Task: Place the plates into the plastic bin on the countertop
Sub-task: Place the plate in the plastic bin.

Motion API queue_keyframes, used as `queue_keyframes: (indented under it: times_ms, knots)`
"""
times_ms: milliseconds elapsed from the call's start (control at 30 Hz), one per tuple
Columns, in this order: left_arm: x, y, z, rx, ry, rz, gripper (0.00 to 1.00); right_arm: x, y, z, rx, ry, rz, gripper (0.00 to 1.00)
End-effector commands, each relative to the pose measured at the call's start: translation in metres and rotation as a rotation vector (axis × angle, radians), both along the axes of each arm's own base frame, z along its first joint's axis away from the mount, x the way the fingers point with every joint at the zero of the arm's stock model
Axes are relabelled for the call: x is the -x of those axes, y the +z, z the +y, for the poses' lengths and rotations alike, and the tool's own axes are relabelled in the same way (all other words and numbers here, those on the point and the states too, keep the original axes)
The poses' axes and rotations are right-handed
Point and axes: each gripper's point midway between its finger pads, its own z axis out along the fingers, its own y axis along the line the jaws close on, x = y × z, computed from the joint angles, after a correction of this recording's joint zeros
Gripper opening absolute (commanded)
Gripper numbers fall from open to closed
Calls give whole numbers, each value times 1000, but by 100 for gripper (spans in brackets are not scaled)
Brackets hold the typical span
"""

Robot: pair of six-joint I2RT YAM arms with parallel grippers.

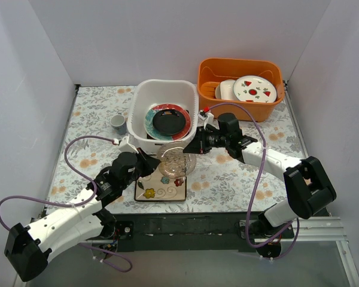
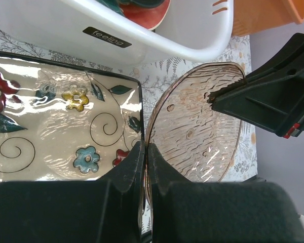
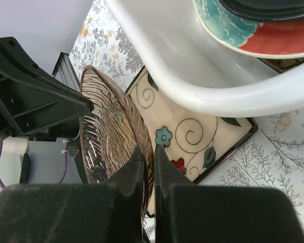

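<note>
Your left gripper (image 2: 146, 148) and right gripper (image 3: 149, 150) each pinch opposite rims of the clear ribbed plate (image 2: 197, 126), with the plastic bin (image 2: 192, 35) just beyond both.

White-shelled left arm (image 1: 66, 224) and right arm (image 1: 275, 158) have black joints and looping purple cables (image 1: 256, 179)

Plain white walls close in on three sides: a back wall (image 1: 179, 36), a left wall (image 1: 24, 89) and a right wall (image 1: 341, 78) (each faintly lilac in the even, soft light). Between them lies the countertop (image 1: 227, 179); below its front, a silver rail (image 1: 329, 229) and grey floor (image 1: 197, 272).
</note>
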Motion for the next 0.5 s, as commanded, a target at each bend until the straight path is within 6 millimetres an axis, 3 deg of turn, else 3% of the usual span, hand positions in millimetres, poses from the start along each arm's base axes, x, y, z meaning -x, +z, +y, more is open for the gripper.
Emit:
queue_keyframes:
  times_ms: [0,333,467]
  knots:
    - [-6,23,-13,43,-30,-48,0,10,13,7,-69,60,-27,1]
    - [-6,31,-11,39,-40,-90,4,11,13,8,-79,61,-26,1]
    - [-10,29,-12,10,-43,-100,10,10,12,6,-68,48,-27,1]
